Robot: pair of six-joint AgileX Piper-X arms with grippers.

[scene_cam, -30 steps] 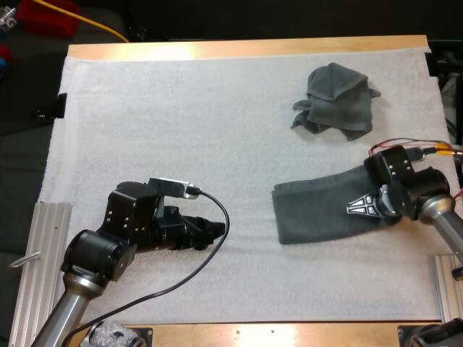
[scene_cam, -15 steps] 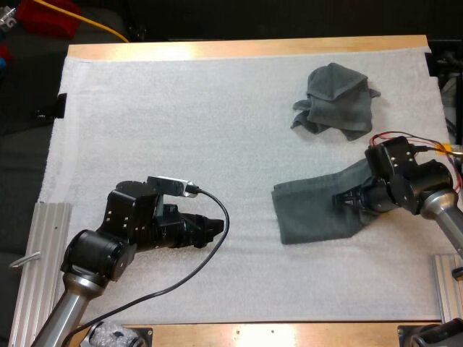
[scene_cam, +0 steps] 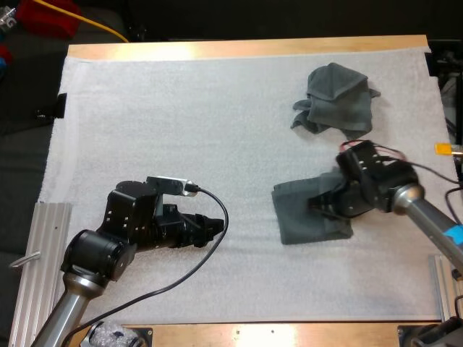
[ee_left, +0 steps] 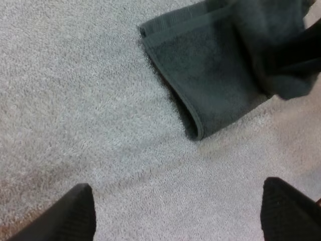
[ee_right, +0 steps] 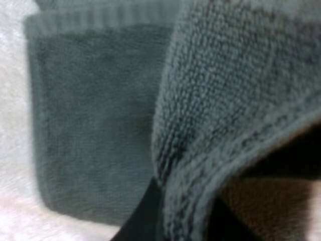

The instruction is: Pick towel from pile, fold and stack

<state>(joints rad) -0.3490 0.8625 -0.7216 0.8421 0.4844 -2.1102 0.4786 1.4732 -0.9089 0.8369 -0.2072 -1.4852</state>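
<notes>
A dark grey-green towel (scene_cam: 295, 215) lies flat right of the mat's centre. My right gripper (scene_cam: 323, 205) is shut on its right end and holds that end doubled back over the flat part. In the right wrist view the lifted towel edge (ee_right: 215, 105) hangs close over the flat layer (ee_right: 90, 125). A crumpled towel (scene_cam: 335, 99) sits at the far right of the mat. Low on the mat's left part, my left gripper (scene_cam: 215, 228) is open and holds nothing. From the left wrist view, the towel's near corner (ee_left: 200, 85) lies ahead of the spread fingertips (ee_left: 75, 216).
The white mat (scene_cam: 181, 130) covers most of the wooden table (scene_cam: 246, 48). Metal rails (scene_cam: 40, 253) flank the mat's near corners. Bare mat stretches across the centre and far left.
My right gripper has moved left across the towel, carrying its right end over the flat part, so the towel now looks about half as long. The left arm has stayed put.
</notes>
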